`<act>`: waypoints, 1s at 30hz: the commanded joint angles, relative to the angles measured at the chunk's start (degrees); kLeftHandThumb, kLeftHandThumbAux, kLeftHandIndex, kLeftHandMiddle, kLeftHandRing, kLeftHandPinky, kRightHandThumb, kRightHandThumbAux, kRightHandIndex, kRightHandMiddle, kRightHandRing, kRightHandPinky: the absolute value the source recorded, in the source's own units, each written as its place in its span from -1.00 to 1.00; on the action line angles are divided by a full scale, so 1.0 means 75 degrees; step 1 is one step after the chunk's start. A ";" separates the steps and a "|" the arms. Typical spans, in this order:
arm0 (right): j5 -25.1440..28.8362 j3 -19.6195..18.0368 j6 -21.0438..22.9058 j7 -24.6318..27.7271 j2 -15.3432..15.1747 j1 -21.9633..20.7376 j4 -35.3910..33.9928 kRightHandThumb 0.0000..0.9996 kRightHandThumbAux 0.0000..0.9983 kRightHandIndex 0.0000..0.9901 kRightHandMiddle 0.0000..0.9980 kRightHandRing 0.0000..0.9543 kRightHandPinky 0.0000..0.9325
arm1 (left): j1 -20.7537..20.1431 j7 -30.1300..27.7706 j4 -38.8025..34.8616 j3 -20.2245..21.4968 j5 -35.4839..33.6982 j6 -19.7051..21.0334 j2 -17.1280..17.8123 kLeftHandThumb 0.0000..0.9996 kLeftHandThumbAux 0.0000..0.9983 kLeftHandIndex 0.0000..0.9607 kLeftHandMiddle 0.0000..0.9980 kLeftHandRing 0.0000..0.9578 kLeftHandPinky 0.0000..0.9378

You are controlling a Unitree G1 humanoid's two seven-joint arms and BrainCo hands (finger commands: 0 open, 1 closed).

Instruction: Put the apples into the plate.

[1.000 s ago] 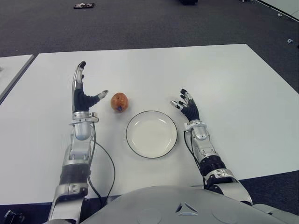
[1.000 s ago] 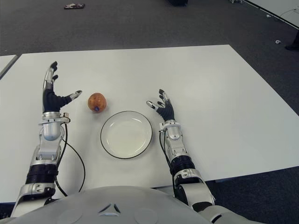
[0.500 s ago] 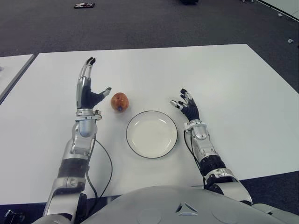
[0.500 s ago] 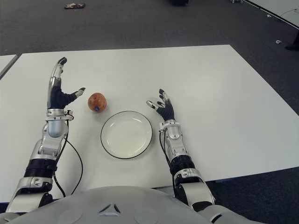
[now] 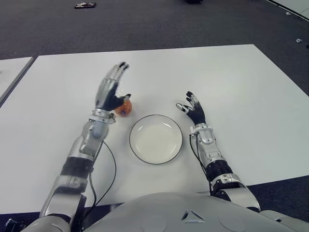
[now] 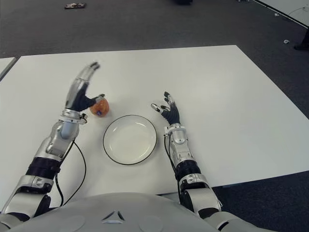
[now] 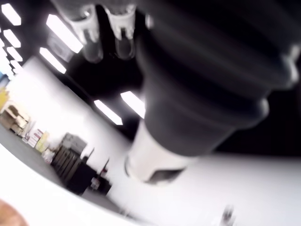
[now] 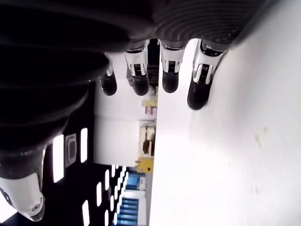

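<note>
The left hand (image 5: 110, 93) has swung in over the apple (image 5: 125, 107), fingers spread, thumb beside it, nothing gripped. The apple sits on the white table (image 5: 231, 77), just off the empty plate's (image 5: 155, 139) rim. The right hand (image 5: 194, 109) hovers open beside the plate.

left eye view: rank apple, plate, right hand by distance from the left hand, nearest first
1. apple, right at the open left hand, by its thumb.
2. plate, nearer the robot and to its right.
3. right hand, open, beyond the plate on the table.
</note>
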 commanded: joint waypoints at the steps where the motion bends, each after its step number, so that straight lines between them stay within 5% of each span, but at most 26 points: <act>1: 0.0009 0.0014 0.0247 0.0035 0.0041 0.0201 0.0324 -0.85 0.27 -1.00 -1.00 -0.97 -0.83 | 0.0057 0.0019 -0.0078 -0.0446 0.0661 0.0344 0.0119 -0.70 -0.26 -1.00 -1.00 -1.00 -1.00; 12: -0.0066 0.0028 0.0264 -0.0105 0.0036 0.0175 0.0425 -0.84 0.30 -1.00 -1.00 -0.95 -0.81 | 0.0115 -0.0037 0.0067 -0.0968 0.0905 0.0459 0.0346 -0.68 -0.26 -1.00 -1.00 -1.00 -1.00; 30: -0.0123 0.0031 0.0309 -0.0247 0.0082 0.0138 0.0512 -0.80 0.37 -1.00 -0.97 -0.91 -0.77 | 0.0367 -0.0571 -0.0093 -0.1048 0.0351 0.0500 0.0482 -0.69 -0.19 -1.00 -1.00 -1.00 -1.00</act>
